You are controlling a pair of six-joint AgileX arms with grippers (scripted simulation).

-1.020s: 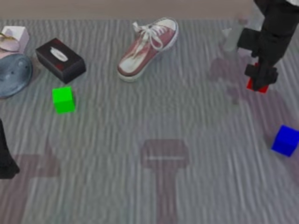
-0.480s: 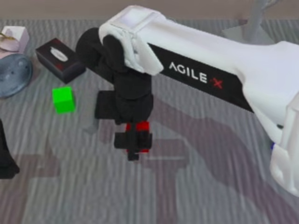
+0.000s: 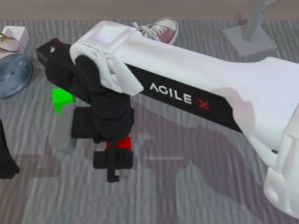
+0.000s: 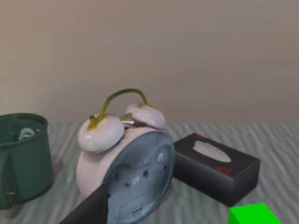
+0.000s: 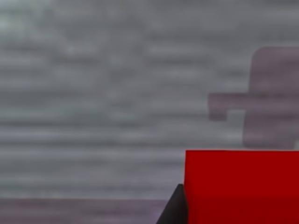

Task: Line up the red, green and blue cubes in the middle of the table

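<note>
My right arm reaches across the table from the right, and my right gripper (image 3: pixel 117 147) is shut on the red cube (image 3: pixel 119 143), a little left of the table's middle. In the right wrist view the red cube (image 5: pixel 242 186) sits against a dark finger (image 5: pixel 175 211). The green cube (image 3: pixel 60 99) lies to the left, half hidden behind the right arm's wrist; the left wrist view shows the green cube (image 4: pixel 254 214) too. The blue cube is hidden under the right arm. My left gripper (image 3: pixel 5 161) stays parked at the left edge.
A pink sneaker (image 3: pixel 160 28) peeks out behind the arm at the back. A black tissue box (image 4: pixel 216 170), an alarm clock (image 4: pixel 126 165) and a green mug (image 4: pixel 21 158) stand at the back left. A grey stand (image 3: pixel 250 35) is at the back right.
My right arm has carried the red cube from the far right to the table's middle, then a little farther left and nearer. It now covers most of the sneaker and the blue cube.
</note>
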